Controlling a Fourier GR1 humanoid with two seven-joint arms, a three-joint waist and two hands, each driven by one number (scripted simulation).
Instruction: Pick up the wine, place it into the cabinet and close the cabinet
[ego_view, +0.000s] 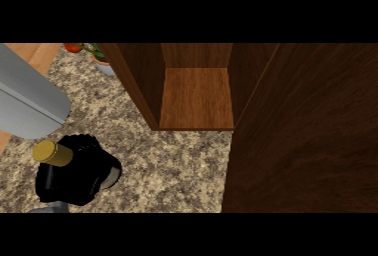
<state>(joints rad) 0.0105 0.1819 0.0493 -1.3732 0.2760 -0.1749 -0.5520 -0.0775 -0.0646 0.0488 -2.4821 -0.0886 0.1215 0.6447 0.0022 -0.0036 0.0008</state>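
The wine (53, 152), judged heavy, slick and breakable, is held upright by its body in the curled left hand (77, 172) near the counter's (170, 165) left edge, before the open cabinet (196, 100).

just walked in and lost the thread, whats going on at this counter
The robot's left hand is curled round a wine bottle, whose yellowish top pokes out above the fingers, over the speckled counter. The wooden cabinet stands open, its shelf bare, with its door swung out on the right. The bottle is not in the cabinet yet. The right hand is out of sight.
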